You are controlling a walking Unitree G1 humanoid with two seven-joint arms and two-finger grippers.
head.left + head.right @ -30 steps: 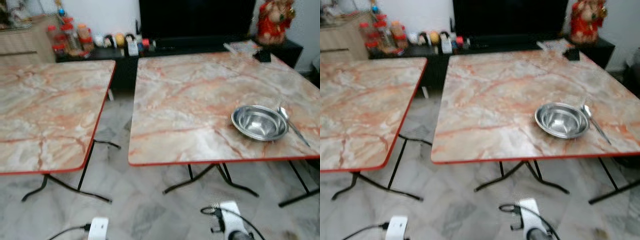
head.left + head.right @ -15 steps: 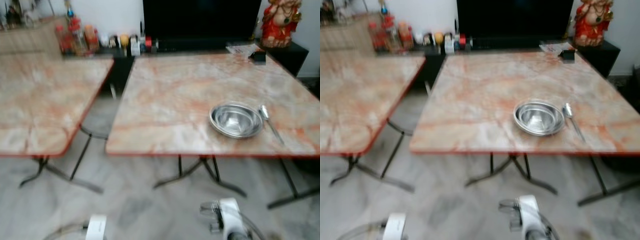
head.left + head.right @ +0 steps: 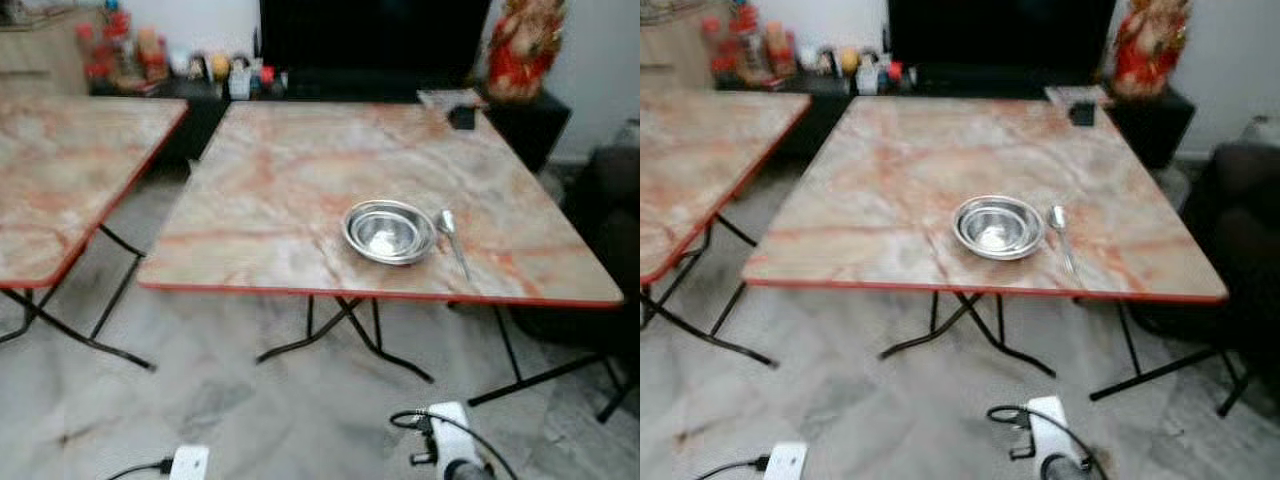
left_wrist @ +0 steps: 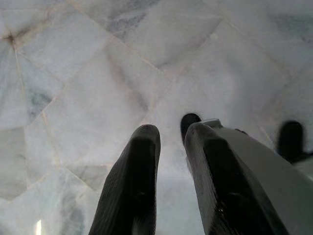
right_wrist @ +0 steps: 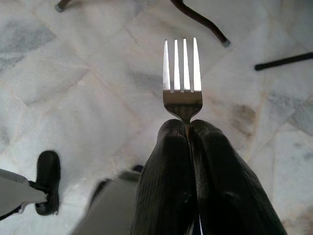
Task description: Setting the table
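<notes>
A marbled table (image 3: 300,170) with a red rim fills the middle of the left eye view, standing on black folding legs over a pale marble tiled floor (image 3: 250,410). A second table (image 3: 60,170) of the same pattern runs off the left edge of the frame, well apart from the first. Along the top of the frame a dark television (image 3: 370,40) sits on a low black cabinet (image 3: 520,120), with jars and small bottles (image 3: 120,55) at the upper left and a red and gold figurine (image 3: 520,45) at the upper right.

On the near right part of the middle table sits a steel bowl (image 3: 389,231), upright, and just beside it on its right lies a spoon (image 3: 452,238), handle towards the table's near edge.

In the right wrist view the right gripper (image 5: 188,128) has its two black fingers pressed together on the handle of a fork (image 5: 182,73), tines pointing away over the floor. In the left wrist view the left gripper (image 4: 171,134) hangs over the tiles with a narrow gap between its fingers, holding nothing.
</notes>
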